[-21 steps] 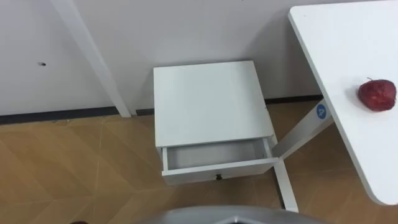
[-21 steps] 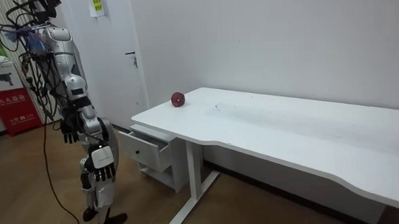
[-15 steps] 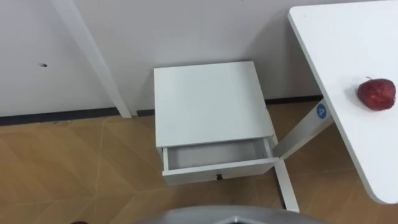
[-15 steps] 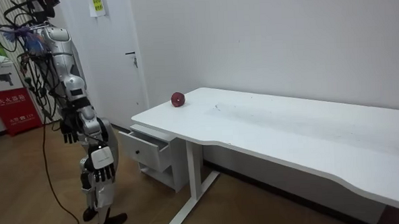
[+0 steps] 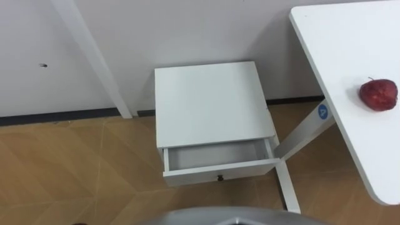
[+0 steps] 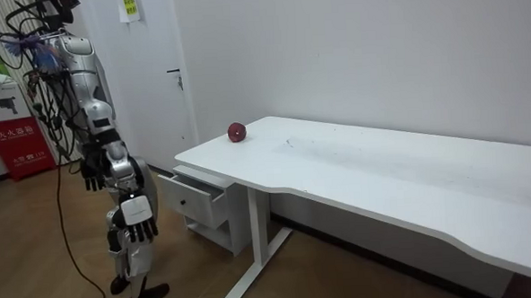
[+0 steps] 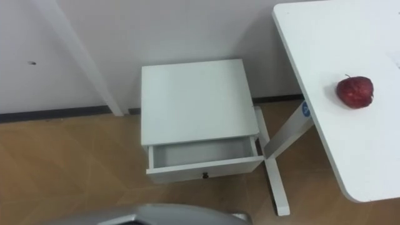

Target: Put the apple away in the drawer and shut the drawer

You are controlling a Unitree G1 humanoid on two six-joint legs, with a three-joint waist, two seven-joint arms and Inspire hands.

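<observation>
One apple (image 5: 378,94), one table (image 5: 350,37), one cabinet (image 5: 212,103) with one drawer (image 5: 219,170).

Straight ahead, backed against the wall (image 5: 187,31): a cabinet (image 5: 212,103) standing on the floor (image 5: 75,169). In its front, pulled partly out toward the robot: a drawer (image 5: 215,155), with a knob (image 5: 219,178) at the middle of the front panel. To the right, higher than the cabinet: a table (image 5: 350,50), its end edge running from the wall toward the robot. On the table, near that end and well apart from the drawer: an apple (image 5: 378,94). Just right of the cabinet, under the table's end: a table leg (image 5: 303,132), its foot lying along the floor beside the drawer. In the room view, beyond the robot, at the left of the cabinet: a door (image 6: 150,73).
</observation>
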